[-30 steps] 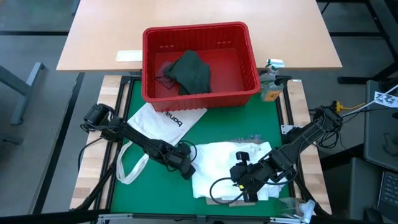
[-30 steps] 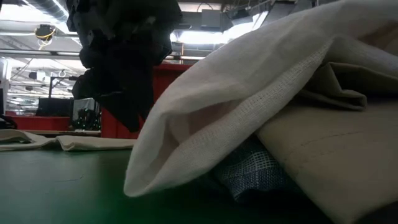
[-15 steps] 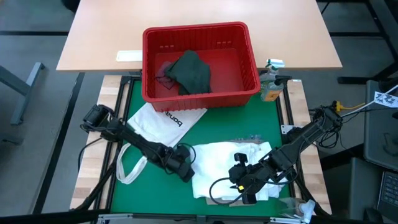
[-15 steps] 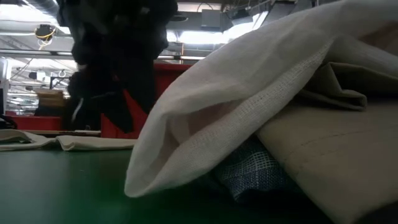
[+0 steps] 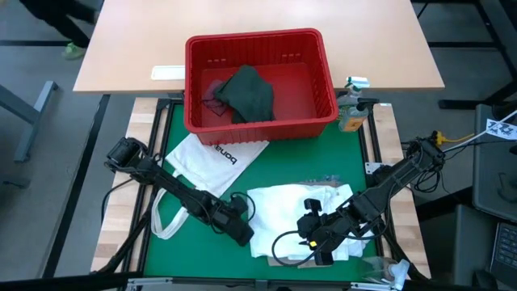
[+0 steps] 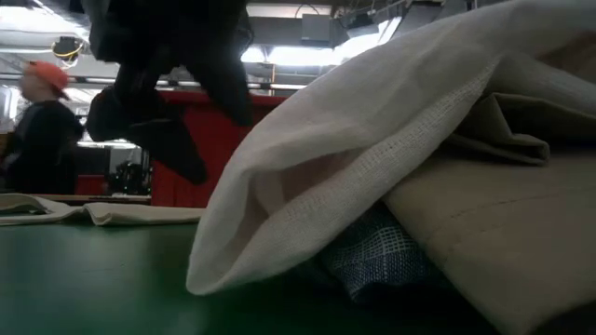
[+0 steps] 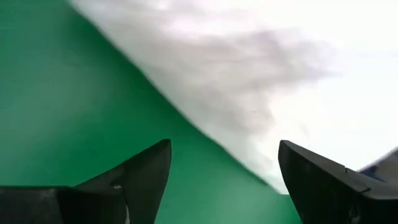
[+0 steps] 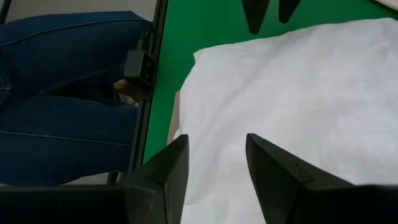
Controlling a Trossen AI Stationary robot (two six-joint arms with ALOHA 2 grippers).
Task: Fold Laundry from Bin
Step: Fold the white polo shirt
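The red bin (image 5: 260,79) stands at the table's far side with a dark green-grey garment (image 5: 246,93) lying in it. A large white shirt (image 5: 295,212) lies folded on the green mat near the front edge. In the low view it (image 6: 372,140) rests on tan cloth (image 6: 503,233) and blue-checked cloth (image 6: 372,256). My left gripper (image 7: 224,149) is open just off the shirt's left edge (image 7: 205,124), touching nothing; it also shows in the high view (image 5: 240,228). My right gripper (image 8: 216,140) hovers open above the shirt (image 8: 298,93).
A white tote bag (image 5: 212,158) with long straps (image 5: 166,218) lies left of centre, beside my left arm. A bottle (image 5: 350,113) stands right of the bin. A person's legs in jeans (image 8: 68,93) are at the table's near edge. Another person (image 6: 37,130) stands far off in the room.
My left gripper has drawn a little toward the table's near edge beside the white shirt's left edge, rising slightly. The shirt pile and my right gripper have kept still.
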